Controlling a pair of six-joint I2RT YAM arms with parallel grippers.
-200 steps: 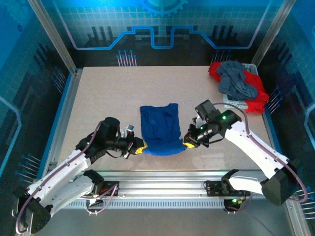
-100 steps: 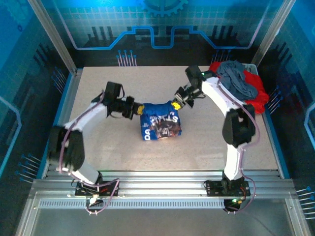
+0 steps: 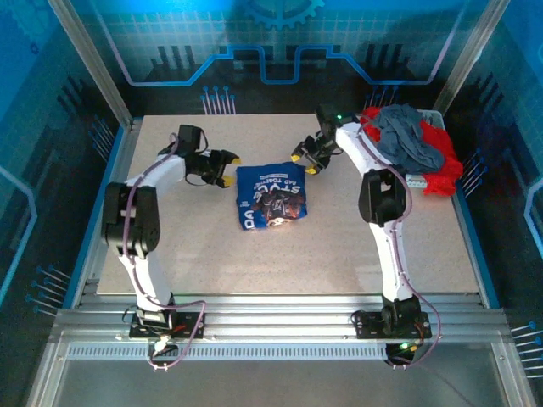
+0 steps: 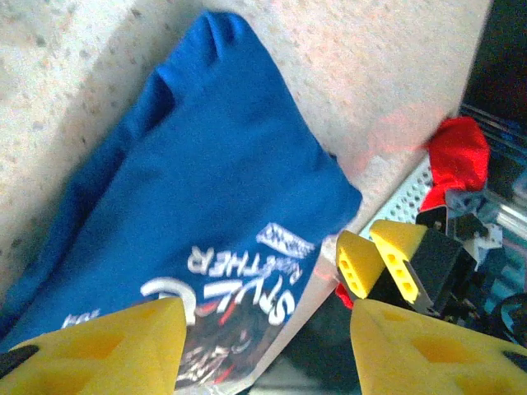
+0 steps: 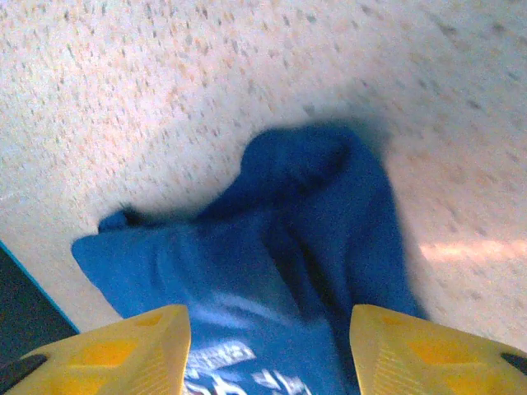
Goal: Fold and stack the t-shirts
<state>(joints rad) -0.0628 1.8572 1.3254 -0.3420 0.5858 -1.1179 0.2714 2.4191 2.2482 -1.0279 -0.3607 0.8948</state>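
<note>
Left gripper (image 3: 226,170) and right gripper (image 3: 304,163) have just released, their jaws now apart and empty beside the far corners of the blue t-shirt (image 3: 271,197), which lies folded over, print up, mid-table, so this fold appears complete.

You're in a robot lab test cell for sure: speckled tabletop (image 3: 212,254) boxed in by aluminium frame posts (image 3: 89,59), blue circuit-and-gear printed wall panels (image 3: 170,34), left arm (image 3: 136,229) and right arm (image 3: 379,199) bolted onto a slotted aluminium rail (image 3: 280,326).
</note>
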